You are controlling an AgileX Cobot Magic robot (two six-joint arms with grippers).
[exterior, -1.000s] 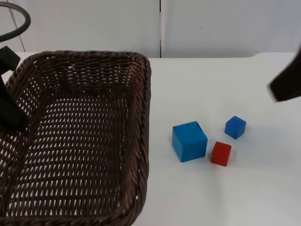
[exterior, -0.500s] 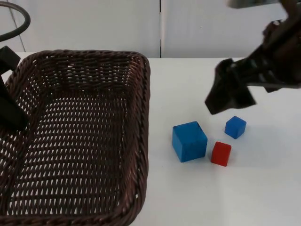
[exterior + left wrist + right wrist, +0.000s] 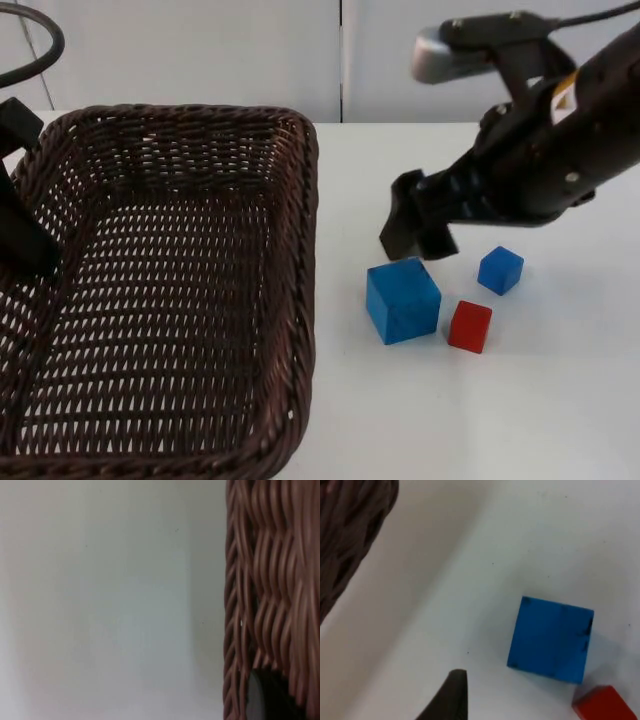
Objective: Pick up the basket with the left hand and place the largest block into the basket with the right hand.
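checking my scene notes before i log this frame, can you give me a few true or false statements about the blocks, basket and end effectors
1. The large blue block lies on the table, outside the basket. True.
2. The red block is the biggest of the three. False: the large blue block is; the red one and the small blue block are much smaller.
3. The right end effector hangs just above the large blue block's far side. True.
4. The right end effector already holds a block. False: all three blocks lie free on the table.
5. The left end effector is at the basket's left side. True.
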